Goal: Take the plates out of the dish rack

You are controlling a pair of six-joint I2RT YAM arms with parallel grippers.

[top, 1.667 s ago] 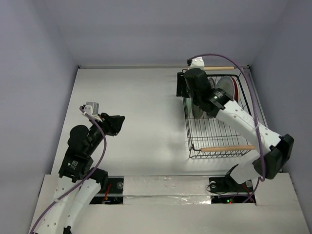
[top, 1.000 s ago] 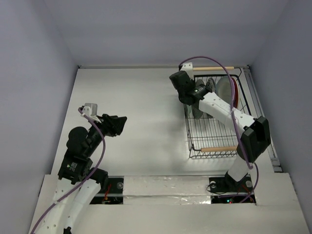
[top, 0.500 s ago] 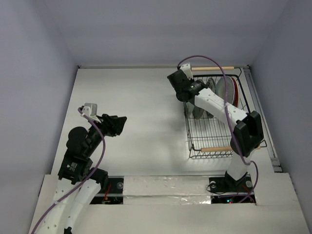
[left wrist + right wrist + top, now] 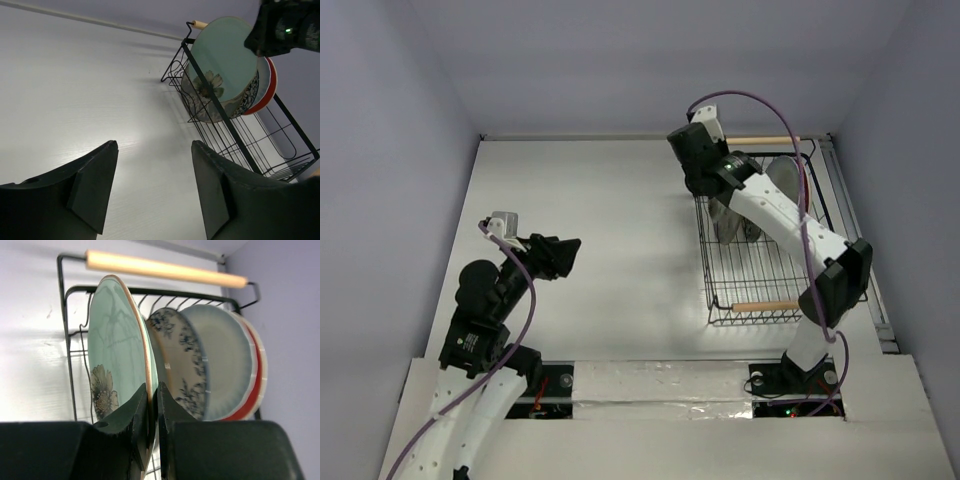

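- The right gripper (image 4: pixel 152 390) had its fingers (image 4: pixel 127 414) pinched on the rim of the mint plate (image 4: pixel 115 335). One finger lay on each face, and the plate's edge ran up between them.
- The rack (image 4: pixel 67 350), a black wire basket, held all five plates upright on edge. They were packed close together at its far end.
- A wooden handle (image 4: pixel 165 271) crossed that end, above and beyond the right fingers.
- The mint plate stood in the row with its top higher than its neighbours' tops. We could not tell whether its lower edge touched the rack wires.
- Just left of the right fingers, low on the mint plate's face, we saw a dark, flower-like figure.
- Just right of the right fingers came the blue plate (image 4: pixel 175 360), white with a blue floral print.
- Next was the pale plate (image 4: pixel 220 355), and last the red plate (image 4: pixel 258 375), of which only the rim showed. Each sat close against the next.
- A second handle (image 4: pixel 765 306) crossed the rack's near end, well behind the right fingers.
- The left gripper (image 4: pixel 153 145) hung with its fingers spread wide, gripping nothing, above the white table (image 4: pixel 75 75).
- The rack and its plates lay well beyond the left fingers and off to their right.
- From the left wrist view, the mint plate was the nearest of the row, its face turned toward those fingers. The grey plate stood behind it.
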